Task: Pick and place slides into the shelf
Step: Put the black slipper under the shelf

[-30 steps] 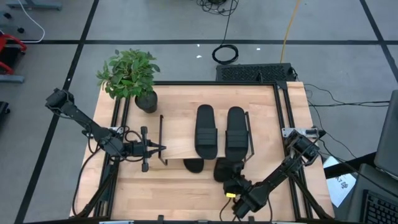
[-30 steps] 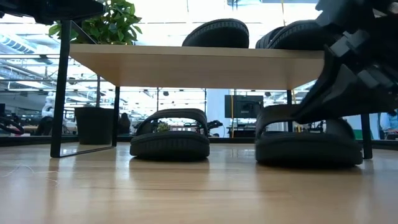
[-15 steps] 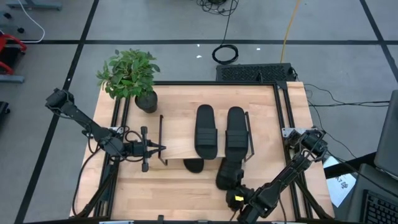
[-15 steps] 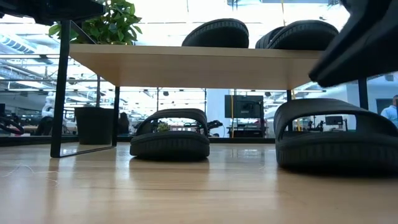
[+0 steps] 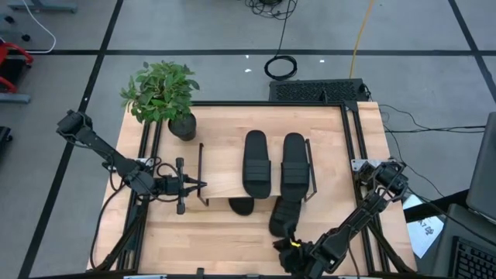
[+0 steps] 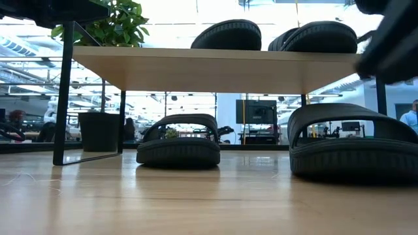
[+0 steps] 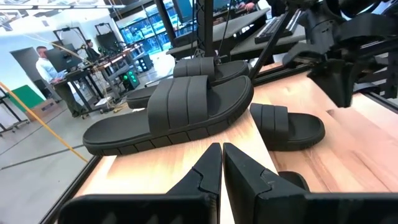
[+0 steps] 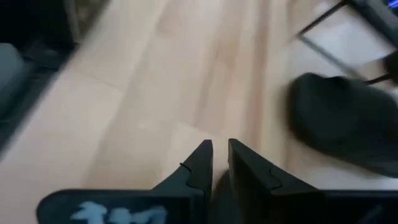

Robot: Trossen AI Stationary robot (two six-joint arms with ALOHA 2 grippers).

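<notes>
Wooden tabletop [image 5: 194, 232] on a grey floor, with a potted plant [image 5: 161, 94] at its far left corner.

Item: shelf [image 5: 225, 174], light board on a black wire frame. From above we see two slides [image 5: 257, 163] [image 5: 294, 161] lying side by side on the board. The low view adds what the board hides from above: one slide [image 6: 178, 141] standing on the table under the board, and another [image 6: 353, 142] nearer the camera, also on the table. From above only the first one's toe [image 5: 241, 205] shows at the board's front edge, while the second [image 5: 284, 216] lies mostly clear of the shelf.

Item: left gripper [image 5: 200, 184], at the shelf's left end, jaws pressed nearly together, holding nothing. Its wrist view shows the upper slide [image 7: 171, 112] just ahead of the fingertips [image 7: 214, 155] and a lower slide [image 7: 287, 123] off to one side.

Item: right gripper [image 5: 288, 249], near the table's front edge, jaws almost closed with a thin gap, empty. Its wrist view shows bare wood ahead of the fingertips [image 8: 200, 157] and one slide [image 8: 343, 121] apart to the side, not touching.
</notes>
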